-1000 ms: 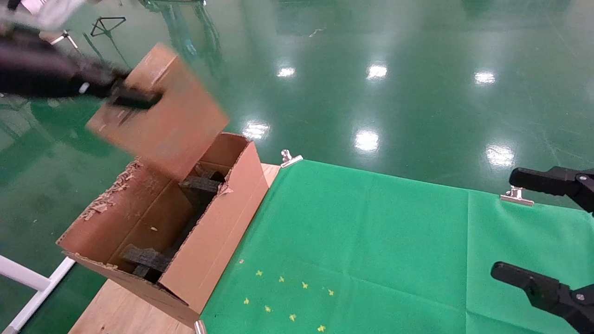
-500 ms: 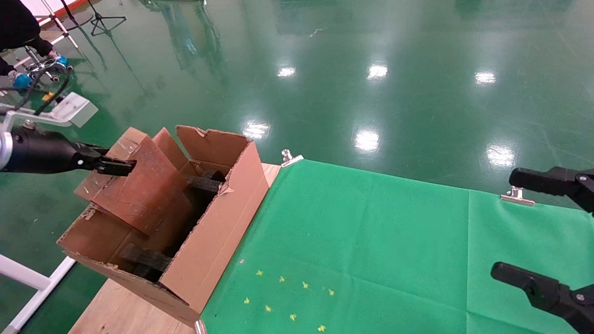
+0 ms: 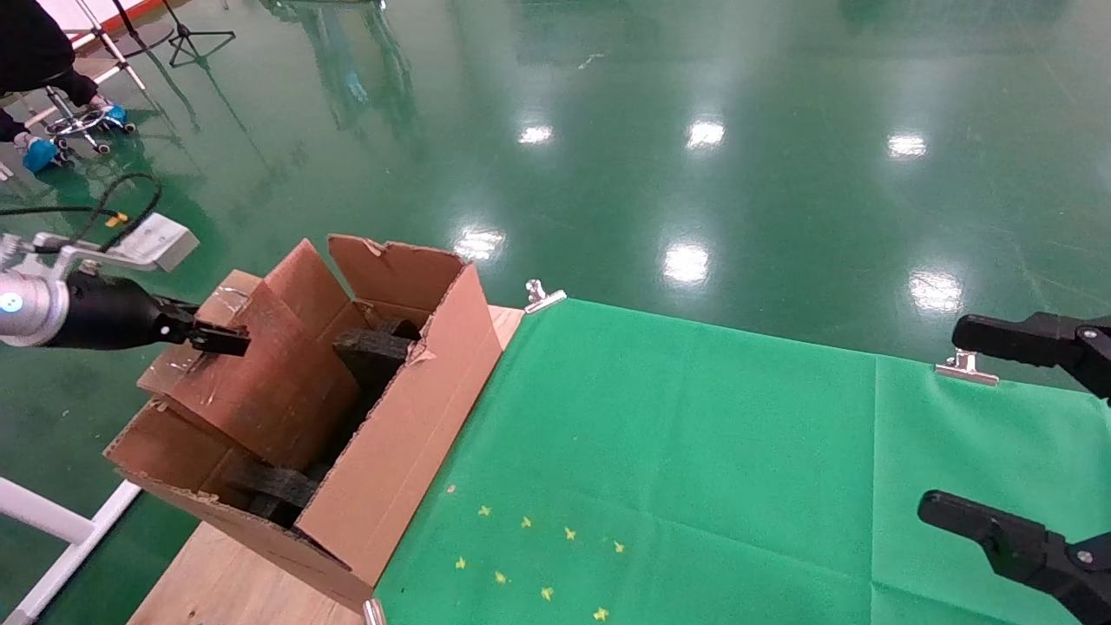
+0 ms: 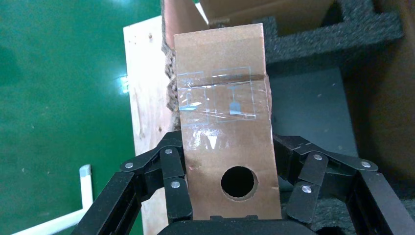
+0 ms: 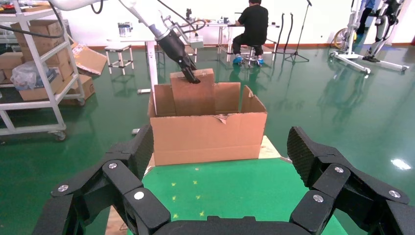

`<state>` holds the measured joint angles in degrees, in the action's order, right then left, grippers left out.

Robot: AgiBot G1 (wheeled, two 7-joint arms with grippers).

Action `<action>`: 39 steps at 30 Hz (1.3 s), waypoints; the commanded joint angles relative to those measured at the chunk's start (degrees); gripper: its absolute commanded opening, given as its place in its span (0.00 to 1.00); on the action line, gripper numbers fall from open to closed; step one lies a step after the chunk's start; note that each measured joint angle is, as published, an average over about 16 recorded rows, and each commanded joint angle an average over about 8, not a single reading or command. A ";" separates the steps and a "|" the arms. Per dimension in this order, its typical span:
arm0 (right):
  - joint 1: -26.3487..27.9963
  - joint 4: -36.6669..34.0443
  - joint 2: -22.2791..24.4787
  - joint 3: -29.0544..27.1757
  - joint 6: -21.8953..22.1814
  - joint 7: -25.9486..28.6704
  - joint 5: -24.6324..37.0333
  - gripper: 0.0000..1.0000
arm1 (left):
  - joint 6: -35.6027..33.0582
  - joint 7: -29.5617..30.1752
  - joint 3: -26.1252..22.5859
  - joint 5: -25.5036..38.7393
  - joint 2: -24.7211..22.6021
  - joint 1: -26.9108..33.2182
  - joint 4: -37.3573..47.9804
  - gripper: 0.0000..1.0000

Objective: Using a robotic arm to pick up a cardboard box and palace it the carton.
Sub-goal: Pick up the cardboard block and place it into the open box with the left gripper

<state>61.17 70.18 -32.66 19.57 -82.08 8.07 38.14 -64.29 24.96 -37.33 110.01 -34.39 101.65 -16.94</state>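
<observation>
Left gripper [image 3: 227, 340] clamps cardboard box [image 3: 260, 382] inside carton [image 3: 408, 434].

Reddish-brown cardboard box [image 3: 260, 382], brown carton [image 3: 408, 434], green cloth [image 3: 694, 451] with yellow stars.

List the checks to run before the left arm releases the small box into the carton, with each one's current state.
1. Left end effector clamped on the cardboard box: ok.
2. Box lowered partway into the carton: ok, upper end still above the rim.
3. Box seated on the black foam or floor: cannot tell, lower end hidden.
4. Box level: not ok, it sits tilted.
5. Right end effector open and parked over the green cloth, away from the carton: ok.
</observation>
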 commanded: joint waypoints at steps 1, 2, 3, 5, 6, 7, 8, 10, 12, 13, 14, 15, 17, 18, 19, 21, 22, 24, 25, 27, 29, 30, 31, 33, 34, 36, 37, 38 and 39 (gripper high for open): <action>0.00 0.00 0.00 0.00 0.00 0.00 0.00 1.00 | 1.23 -1.25 -0.36 0.71 -0.99 0.45 2.51 0.00; 0.00 0.00 0.00 0.00 0.00 0.00 0.00 1.00 | 1.78 -1.59 -0.48 0.91 -1.54 0.51 3.60 0.00; 0.00 0.00 0.00 0.00 0.00 0.00 0.00 1.00 | 2.30 -1.88 -0.58 1.08 -2.07 0.52 4.63 0.00; 0.00 0.00 0.00 0.00 0.00 0.00 0.00 1.00 | 3.38 -2.38 -0.75 1.34 -3.13 0.47 6.61 0.00; 0.00 0.00 0.00 0.00 0.00 0.00 0.00 1.00 | 3.88 -2.60 -0.81 1.44 -3.61 0.38 7.49 0.00; 0.00 0.00 0.00 0.00 0.00 0.00 0.00 1.00 | 4.38 -2.81 -0.86 1.50 -4.08 0.27 8.32 0.00; 0.00 0.00 0.00 0.00 0.00 0.00 0.00 1.00 | 4.88 -3.03 -0.90 1.56 -4.55 0.12 9.12 0.00; 0.00 0.00 0.00 0.00 0.00 0.00 0.00 1.00 | 5.76 -3.42 -0.99 1.68 -5.45 -0.22 10.51 0.00; 0.00 0.00 0.00 0.00 0.00 0.00 0.00 1.00 | 6.53 -3.69 -1.06 1.76 -6.31 -0.65 11.79 0.00; 0.00 0.00 0.00 0.00 0.00 0.00 0.00 1.00 | 6.86 -3.71 -1.07 1.77 -6.70 -0.86 12.39 0.00; 0.00 0.00 0.00 0.00 0.00 0.00 0.00 1.00 | 7.17 -3.69 -1.08 1.78 -7.07 -1.07 12.98 0.00; 0.00 0.00 0.00 0.00 0.00 0.00 0.00 1.00 | 7.44 -3.63 -1.11 1.81 -7.40 -1.27 13.52 0.00; 0.00 0.00 0.00 0.00 0.00 0.00 0.00 1.00 | 7.97 -3.32 -1.13 1.84 -7.94 -1.60 14.53 0.00; 0.00 0.00 0.00 0.00 0.00 0.00 0.00 1.00 | 8.23 -3.11 -1.13 1.83 -8.14 -1.75 14.97 0.00; 0.00 0.00 0.00 0.00 0.00 0.00 0.00 1.00 | 8.46 -2.90 -1.12 1.82 -8.28 -1.85 15.33 0.00; 0.00 0.00 0.00 0.00 0.00 0.00 0.00 1.00 | 8.91 -2.59 -1.12 1.82 -8.53 -2.00 15.91 0.16; 0.00 0.00 0.00 0.00 0.00 0.00 0.00 1.00 | 9.15 -2.45 -1.10 1.80 -8.64 -2.07 16.18 0.29; -0.01 -0.01 0.01 0.00 0.01 0.00 -0.01 1.00 | 9.52 -2.27 -1.05 1.72 -8.80 -2.17 16.57 0.53; -0.01 -0.01 0.01 0.00 0.01 0.00 -0.01 1.00 | 9.64 -2.22 -1.02 1.68 -8.85 -2.20 16.69 0.66; -0.01 -0.02 0.01 0.00 0.02 0.00 -0.01 1.00 | 9.83 -2.17 -0.98 1.62 -8.94 -2.25 16.88 0.91; -0.02 -0.02 0.01 0.00 0.02 0.00 -0.01 1.00 | 9.89 -2.15 -0.95 1.58 -8.96 -2.28 16.95 1.00; -0.02 -0.02 0.01 0.00 0.02 0.00 -0.01 1.00 | 9.86 -2.16 -0.96 1.58 -8.95 -2.28 16.92 1.00; -0.02 -0.02 0.01 0.00 0.02 0.00 -0.01 1.00 | 9.82 -2.18 -0.96 1.58 -8.93 -2.27 16.88 1.00; -0.02 -0.02 0.01 0.00 0.02 0.00 -0.01 1.00 | 9.72 -2.20 -0.98 1.60 -8.88 -2.27 16.81 1.00; -0.02 -0.02 0.01 0.00 0.02 0.00 -0.01 1.00 | 9.66 -2.21 -0.98 1.62 -8.86 -2.26 16.77 1.00; -0.02 -0.02 0.01 0.00 0.02 0.00 -0.01 1.00 | 9.55 -2.23 -1.00 1.64 -8.83 -2.25 16.70 1.00; -0.02 -0.02 0.01 0.00 0.02 0.00 -0.01 1.00 | 9.50 -2.23 -1.00 1.66 -8.81 -2.24 16.68 1.00; -0.02 -0.02 0.01 0.00 0.02 0.00 -0.01 1.00 | 9.45 -2.24 -1.01 1.68 -8.80 -2.24 16.65 1.00; -0.02 -0.02 0.01 0.00 0.02 0.00 -0.01 1.00 | 9.40 -2.24 -1.02 1.70 -8.78 -2.23 16.63 1.00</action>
<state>61.16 70.17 -32.65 19.57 -82.07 8.07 38.13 -54.88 22.71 -38.36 111.73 -43.18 99.42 -0.30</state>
